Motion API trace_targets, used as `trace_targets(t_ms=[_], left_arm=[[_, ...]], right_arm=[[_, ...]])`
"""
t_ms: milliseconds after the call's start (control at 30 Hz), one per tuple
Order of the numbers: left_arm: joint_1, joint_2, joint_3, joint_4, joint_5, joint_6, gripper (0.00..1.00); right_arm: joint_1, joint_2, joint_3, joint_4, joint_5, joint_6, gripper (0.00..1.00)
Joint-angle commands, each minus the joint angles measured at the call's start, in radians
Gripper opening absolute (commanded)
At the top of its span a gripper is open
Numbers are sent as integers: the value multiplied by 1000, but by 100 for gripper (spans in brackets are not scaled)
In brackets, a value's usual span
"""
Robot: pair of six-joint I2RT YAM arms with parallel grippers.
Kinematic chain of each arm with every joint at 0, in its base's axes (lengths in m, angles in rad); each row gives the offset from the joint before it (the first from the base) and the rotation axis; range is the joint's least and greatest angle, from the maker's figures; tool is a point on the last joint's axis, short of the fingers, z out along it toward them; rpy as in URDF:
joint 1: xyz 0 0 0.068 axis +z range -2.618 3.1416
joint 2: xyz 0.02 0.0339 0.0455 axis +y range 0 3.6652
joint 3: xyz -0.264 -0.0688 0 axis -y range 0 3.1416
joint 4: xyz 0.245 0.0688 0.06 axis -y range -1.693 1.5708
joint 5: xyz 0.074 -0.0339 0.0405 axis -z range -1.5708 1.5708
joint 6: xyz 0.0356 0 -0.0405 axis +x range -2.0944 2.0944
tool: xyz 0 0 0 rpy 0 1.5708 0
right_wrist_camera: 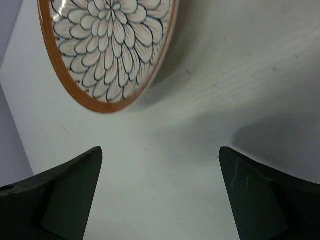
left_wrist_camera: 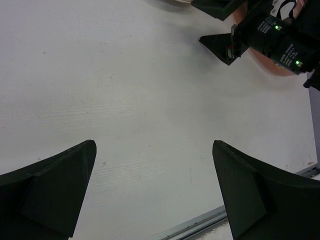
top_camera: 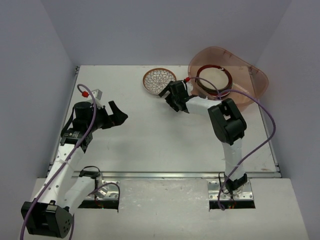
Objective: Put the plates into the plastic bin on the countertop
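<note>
A brown-rimmed lattice plate [top_camera: 158, 80] lies on the white countertop [top_camera: 150, 145] at the back, left of the bin; it fills the upper left of the right wrist view [right_wrist_camera: 107, 50]. The translucent pinkish plastic bin [top_camera: 255, 80] stands at the back right and holds a stack of plates, a dark-rimmed cream one [top_camera: 214, 77] on top. My right gripper [top_camera: 176, 100] is open and empty, just in front of the lattice plate, apart from it [right_wrist_camera: 160, 155]. My left gripper [top_camera: 117, 116] is open and empty over the left of the countertop [left_wrist_camera: 154, 150].
A metal rail [top_camera: 170, 174] runs along the countertop's front edge. Grey walls close in the back and both sides. The right arm's cable [top_camera: 265, 115] loops over the bin's near side. The right gripper also shows at the upper right of the left wrist view [left_wrist_camera: 225, 47].
</note>
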Motion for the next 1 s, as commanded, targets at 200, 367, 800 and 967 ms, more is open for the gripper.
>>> trace_targets(t_ms=[200, 367, 800, 967], left_arm=[[-32, -11, -6, 36, 26, 11, 100], [-33, -20, -7, 40, 27, 11, 100], [-36, -32, -10, 44, 29, 9, 100], [-37, -63, -6, 32, -17, 5, 100]], right_arm=[[-10, 331, 523, -369, 228, 170, 99], [-4, 330, 565, -471, 302, 195, 66], [19, 46, 184, -59, 45, -11, 0], [-46, -169, 165, 30, -183, -45, 0]])
